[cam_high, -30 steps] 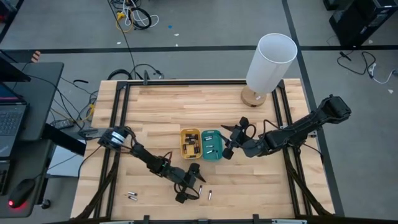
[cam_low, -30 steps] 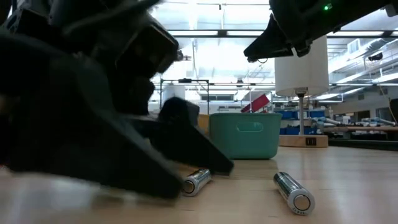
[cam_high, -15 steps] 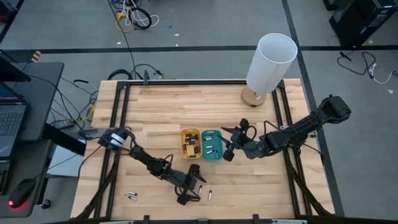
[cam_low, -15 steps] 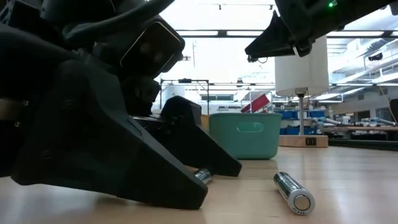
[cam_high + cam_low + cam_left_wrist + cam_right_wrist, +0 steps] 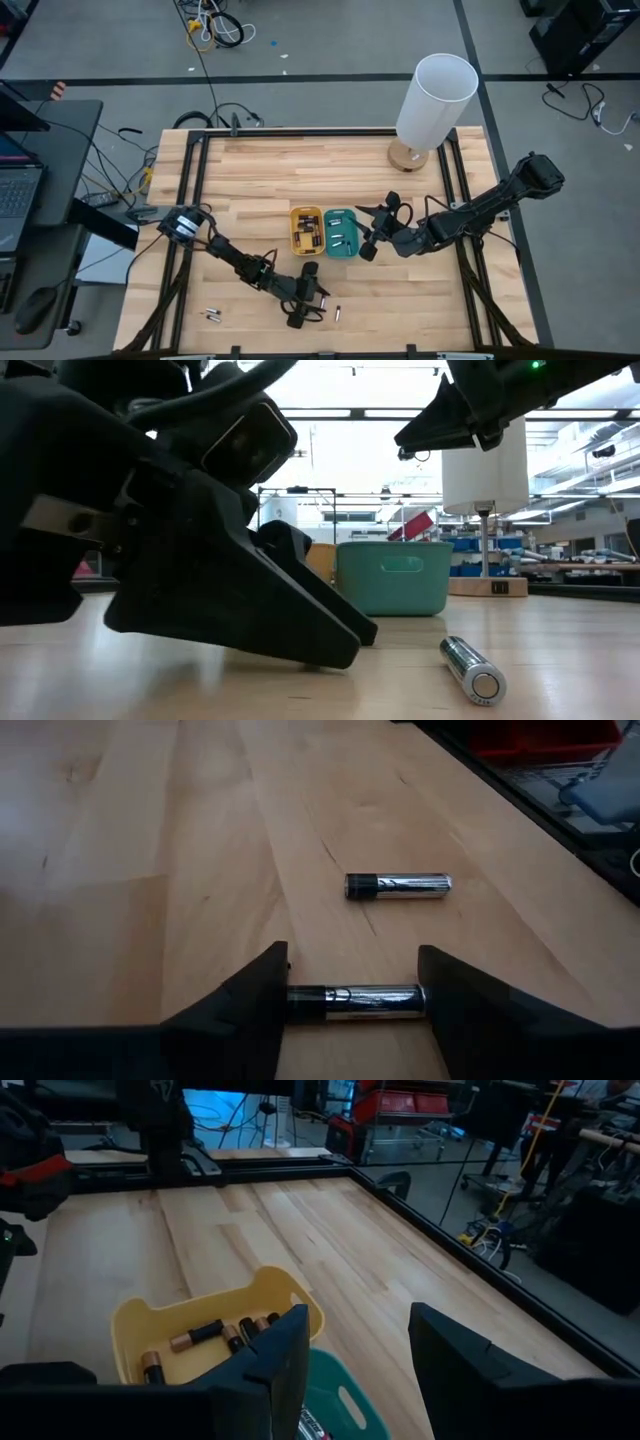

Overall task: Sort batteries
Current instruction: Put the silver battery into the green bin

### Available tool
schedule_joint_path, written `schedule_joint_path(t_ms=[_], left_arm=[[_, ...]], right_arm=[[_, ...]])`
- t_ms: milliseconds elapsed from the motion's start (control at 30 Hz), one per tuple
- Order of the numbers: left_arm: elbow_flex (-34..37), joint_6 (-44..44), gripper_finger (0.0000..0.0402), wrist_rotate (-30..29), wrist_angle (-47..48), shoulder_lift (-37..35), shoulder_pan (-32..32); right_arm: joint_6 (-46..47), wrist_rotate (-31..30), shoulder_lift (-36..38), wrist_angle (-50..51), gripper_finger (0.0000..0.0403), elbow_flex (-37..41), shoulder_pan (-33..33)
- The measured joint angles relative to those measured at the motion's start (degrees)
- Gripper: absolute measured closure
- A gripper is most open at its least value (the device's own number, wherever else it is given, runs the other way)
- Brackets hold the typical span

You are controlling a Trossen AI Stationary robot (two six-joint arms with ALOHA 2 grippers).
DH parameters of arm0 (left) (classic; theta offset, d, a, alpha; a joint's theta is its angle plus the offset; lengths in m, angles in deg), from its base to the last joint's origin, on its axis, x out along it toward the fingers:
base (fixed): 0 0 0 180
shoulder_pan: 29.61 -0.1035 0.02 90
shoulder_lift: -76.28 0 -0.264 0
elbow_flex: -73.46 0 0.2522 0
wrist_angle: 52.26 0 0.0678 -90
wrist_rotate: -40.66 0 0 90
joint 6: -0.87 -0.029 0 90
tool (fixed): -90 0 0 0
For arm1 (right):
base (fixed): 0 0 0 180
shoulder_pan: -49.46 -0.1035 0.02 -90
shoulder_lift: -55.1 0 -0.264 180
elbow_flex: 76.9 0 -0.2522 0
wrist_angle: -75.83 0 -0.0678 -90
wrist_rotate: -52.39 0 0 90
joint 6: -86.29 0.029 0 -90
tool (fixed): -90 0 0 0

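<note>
My left gripper (image 5: pixel 303 298) is low over the table's near middle, shut on a silvery, dark-ended battery (image 5: pixel 355 1002). A second battery (image 5: pixel 398 886) lies loose just beyond it on the wood, also seen in the low view (image 5: pixel 472 670). Two more batteries (image 5: pixel 213 316) lie near the front left. My right gripper (image 5: pixel 360 1350) hangs open above the teal tray (image 5: pixel 340 233), with nothing between its fingers. The yellow tray (image 5: pixel 215 1330) next to it holds several batteries. My left gripper has the battery lengthwise between its two fingers, one finger on the dark end (image 5: pixel 294 999) and the other on the silvery end (image 5: pixel 416 1001). The fingers slant down toward the table's right side. The battery lies flat on the wood.
A white lamp (image 5: pixel 432 100) on a wooden base stands at the far right of the table. Black frame rails (image 5: pixel 196 190) run along the table's edges. Bare wood lies between the trays and the far edge.
My left gripper has sunk a little and rolled slightly, and its fingers have closed in from wide open onto the battery's two ends. In the low view the near finger now hides that battery. The loose battery beside it has stayed put.
</note>
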Motion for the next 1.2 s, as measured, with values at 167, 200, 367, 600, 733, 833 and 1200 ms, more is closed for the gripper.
schedule_joint_path(t_ms=[167,200,367,600,733,833,1200], left_arm=[[0.0,-0.2,0.0191,-0.1,-0.2,0.0,0.0],[0.1,-0.4,0.0191,-0.1,-0.7,0.0,0.0],[0.3,-4.1,0.0170,0.3,-1.8,-1.3,0.1],[0.5,-6.7,0.0186,-0.9,6.5,-6.3,-2.4],[0.4,-8.4,0.0182,-1.2,7.9,-9.9,-3.8],[0.4,-9.9,0.0170,-2.3,8.1,-12.6,-5.2],[0.2,-15.2,0.0178,-5.3,8.3,-17.9,-12.3]], right_arm=[[0.0,0.0,0.0,0.0,0.0243,0.0,0.0],[0.0,0.0,0.0,0.0,0.0243,0.0,0.0],[-0.2,0.0,0.0,0.2,0.0243,0.0,0.0],[-0.2,0.0,0.0,0.6,0.0243,0.0,0.0],[-0.2,0.0,0.0,1.3,0.0243,0.0,0.0],[-0.5,0.0,0.0,1.9,0.0243,0.0,0.0],[-0.7,-0.7,0.0,4.4,0.0243,0.0,-0.1]])
